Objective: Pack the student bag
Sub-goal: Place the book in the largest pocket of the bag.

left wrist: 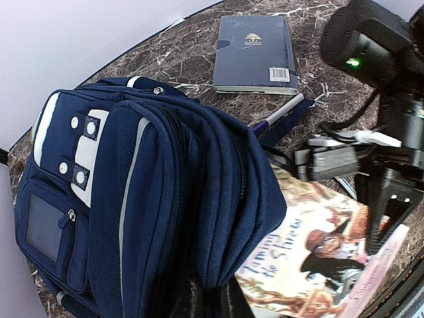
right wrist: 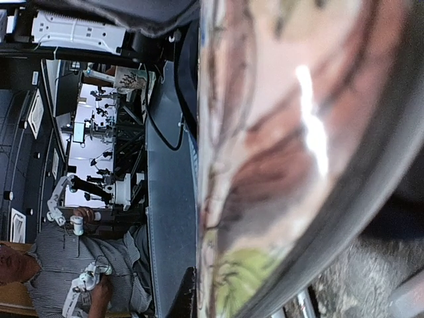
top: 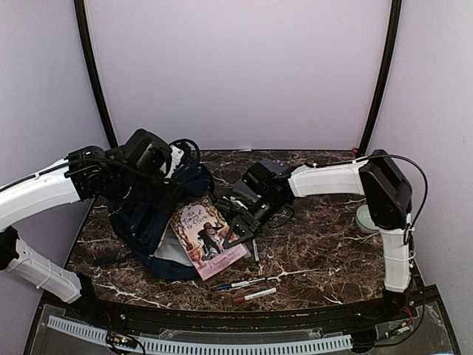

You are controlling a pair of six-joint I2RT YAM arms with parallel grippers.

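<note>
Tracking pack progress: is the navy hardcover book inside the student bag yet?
No, the navy hardcover book lies flat on the table, outside the student bag and apart from it.

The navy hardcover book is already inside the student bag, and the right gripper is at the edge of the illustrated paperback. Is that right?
Not quite. The navy hardcover book is not inside the student bag; it lies flat on the table behind the bag, as the left wrist view shows. The rest holds: the right gripper is at the edge of the illustrated paperback.
</note>
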